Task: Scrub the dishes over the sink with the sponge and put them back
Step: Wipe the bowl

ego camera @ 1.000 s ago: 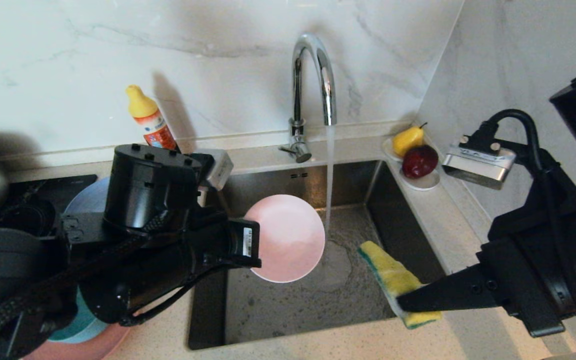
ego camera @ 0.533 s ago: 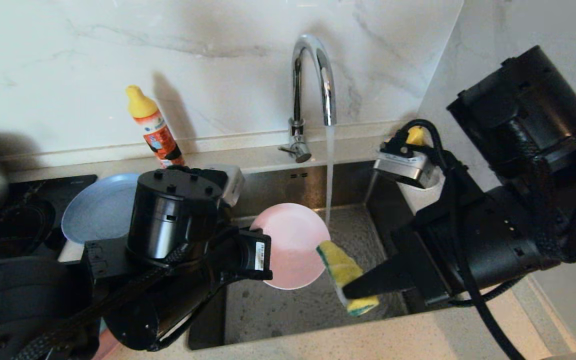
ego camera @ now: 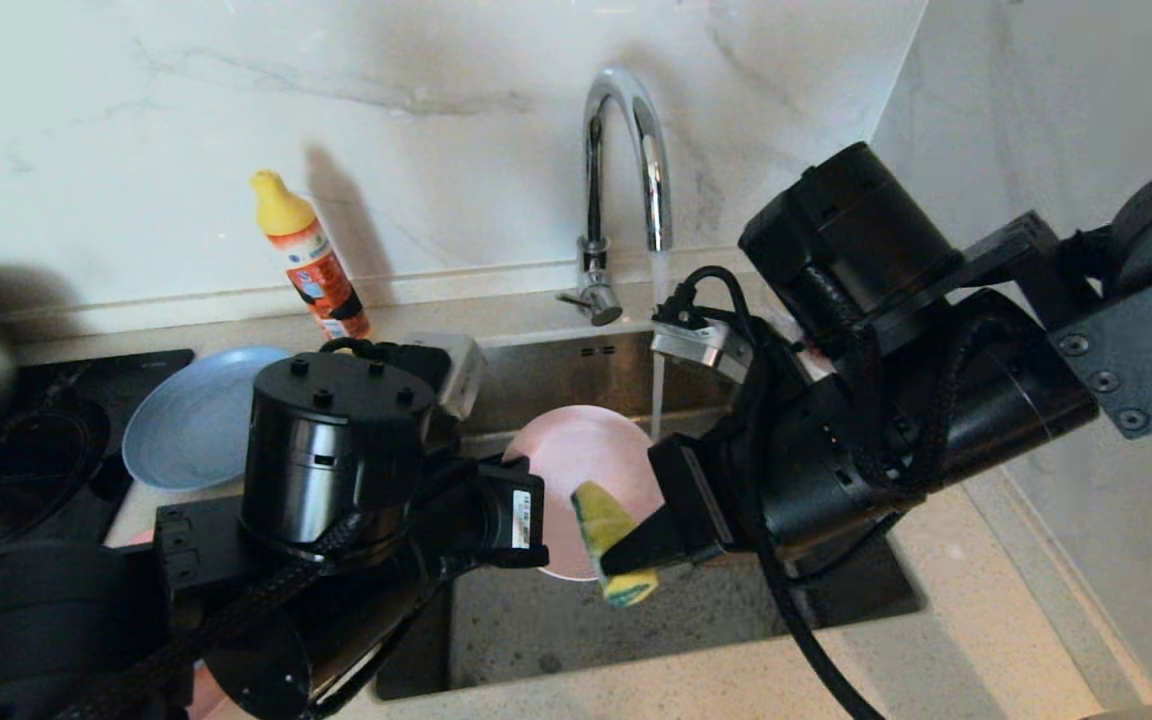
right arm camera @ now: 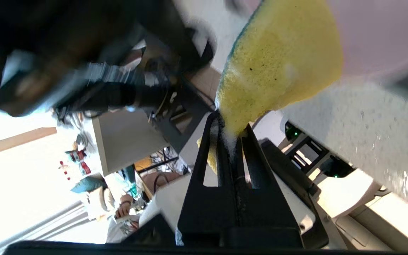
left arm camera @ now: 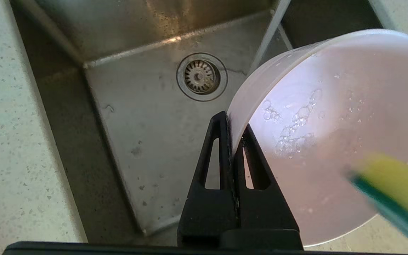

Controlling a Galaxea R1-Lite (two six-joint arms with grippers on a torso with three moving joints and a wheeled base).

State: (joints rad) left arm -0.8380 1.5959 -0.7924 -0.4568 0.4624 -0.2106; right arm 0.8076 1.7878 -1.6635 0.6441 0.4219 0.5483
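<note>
- The left end effector (left arm camera: 235, 132) is clamped on the rim of the small pale pink bowl (ego camera: 576, 470), holding it tilted above the sink (ego camera: 696, 620); the left wrist view shows both fingers pressed tight against the bowl's wall, which the head view hides behind the arm.
- The right end effector (right arm camera: 230, 129) is pinched shut on the sponge (ego camera: 611, 545), which is held over the bowl's inner face at its lower edge in the head view.
- The left wrist view shows soap bubbles inside the bowl (left arm camera: 331, 141), the round strainer drain (left arm camera: 201, 76) on the sink floor, and the green scouring edge of the sponge (left arm camera: 395, 191) entering at the corner.
- The right wrist view gives the sponge's yellow face (right arm camera: 282, 63) up close, squeezed between the fingers, with the bowl pale and blurred beyond it.
- The head view shows the tap (ego camera: 626, 170) running a thin stream behind the bowl, the large grey-blue plate (ego camera: 191, 415) on the bench to the left, and the orange bottle (ego camera: 306, 250) by the wall.
</note>
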